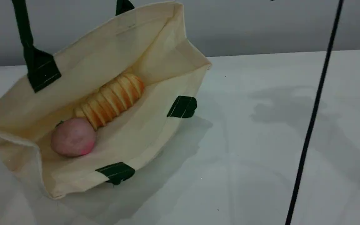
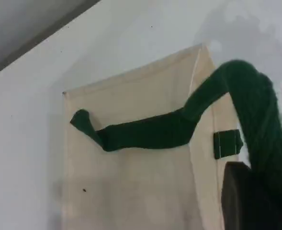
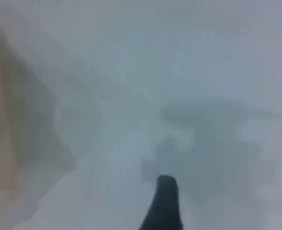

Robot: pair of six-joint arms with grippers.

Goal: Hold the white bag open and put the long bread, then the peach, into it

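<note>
Grips the dark green handle [image 2: 150,134] of the bag [image 1: 98,59] with the left end effector [image 2: 248,199], clamped right down on the strap. In the left wrist view, shows only a dark fingertip at the bottom right corner, with the strap draped across it and running down to the bag's outer wall. Holds that handle up above the bag's far side and out past the top of the scene view, with the mouth wide open toward the camera and the bag resting on the table [image 1: 261,140]. Holds the right end effector [image 3: 164,203] spread as wide as it goes, gripping nothing visible, above bare table to the right of the bag and apart from it. Shows just one dark fingertip in a badly blurred right wrist view, with a beige smear of the bag at the left edge. Inside the bag, along its bottom: bread [image 1: 111,100], lying slantwise. Also inside the bag, nearer its left corner: peach [image 1: 72,137], touching the bread's near end. On the bag's near rim: two green patches [image 1: 182,107]. Right of the bag, well apart: thin black cord [image 1: 311,125] crossing the scene view from top to bottom.
</note>
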